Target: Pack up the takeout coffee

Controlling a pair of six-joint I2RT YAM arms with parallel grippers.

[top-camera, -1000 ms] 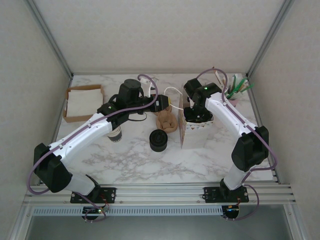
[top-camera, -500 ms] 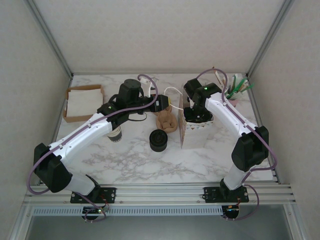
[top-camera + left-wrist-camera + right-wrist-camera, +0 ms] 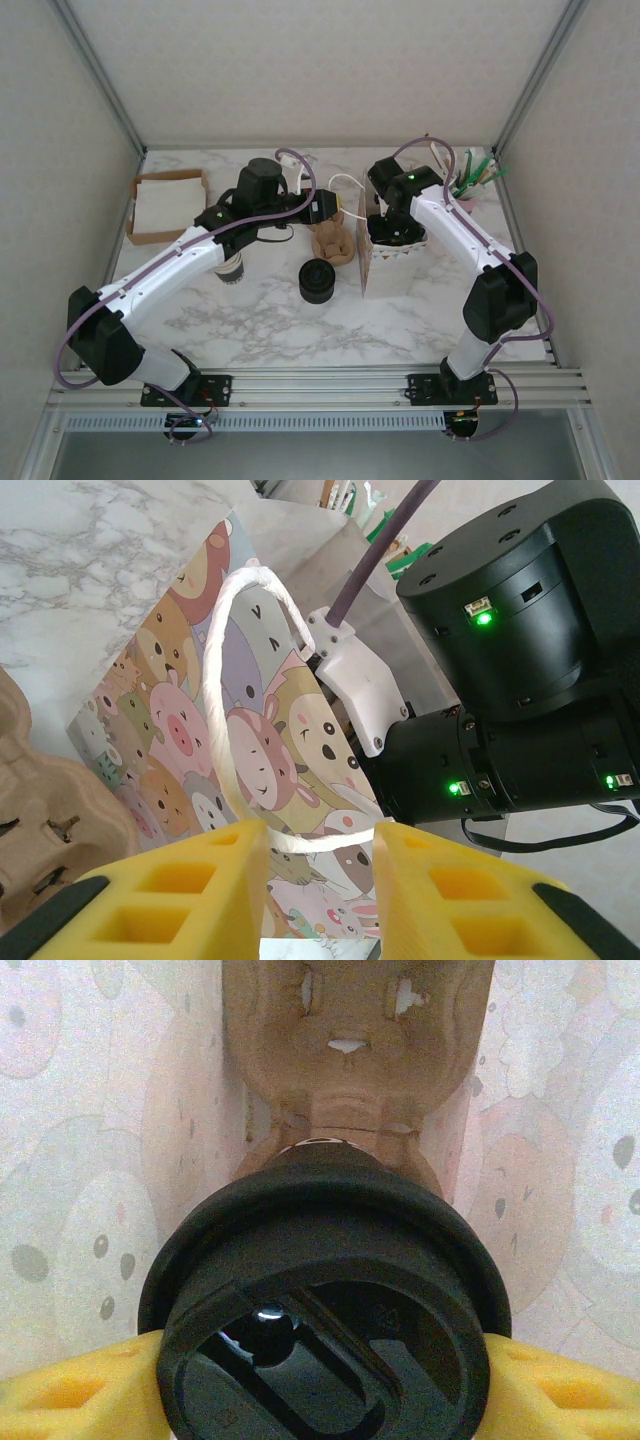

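The cartoon-print paper bag (image 3: 385,265) stands open on the right of the table, and the right arm reaches down into its mouth. Inside, the right gripper (image 3: 322,1392) is clamped on the coffee cup (image 3: 325,1260), a yellow pad on either side just under the black lid. The cup is upright, its long axis running straight down the bag. Directly beyond it a cardboard tray (image 3: 350,1050) seems to lie on the bag's floor, so the drop looks straight down. The left gripper (image 3: 315,880) has the bag's white rope handle (image 3: 215,670) crossing between its fingers. I can't tell whether it's pinched.
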